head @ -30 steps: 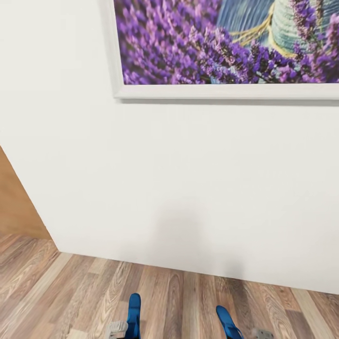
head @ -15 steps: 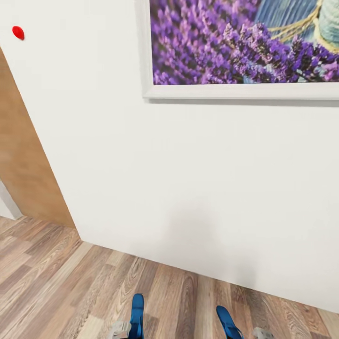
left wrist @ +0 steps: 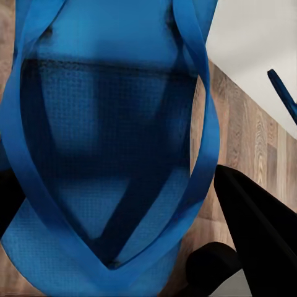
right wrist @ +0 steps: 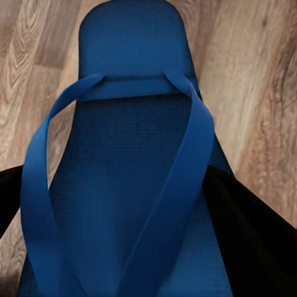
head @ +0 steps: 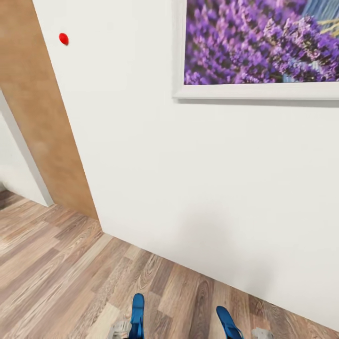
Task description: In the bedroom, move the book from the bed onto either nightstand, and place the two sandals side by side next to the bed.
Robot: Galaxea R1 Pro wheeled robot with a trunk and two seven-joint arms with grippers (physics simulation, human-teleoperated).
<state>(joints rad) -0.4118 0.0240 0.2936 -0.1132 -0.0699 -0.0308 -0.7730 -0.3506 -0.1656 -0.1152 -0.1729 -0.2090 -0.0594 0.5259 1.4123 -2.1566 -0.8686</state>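
While the robot faces a white wall, each arm carries one of the two sandals low at the near edge of the head view. Well beyond the left gripper and off to its left stands a wood-toned panel, with a small red dot on the wall just beside it. The left gripper is clamped on the left sandal, whose blue heel juts forward past the grey fingers; in the left wrist view the sandal hangs close before the camera, straps looped, above the plank floor. Beyond and above both grippers hangs a white-framed lavender picture. The right gripper pinches the right sandal, which the right wrist view shows between the dark fingers, strapped side toward the camera, over the floor.
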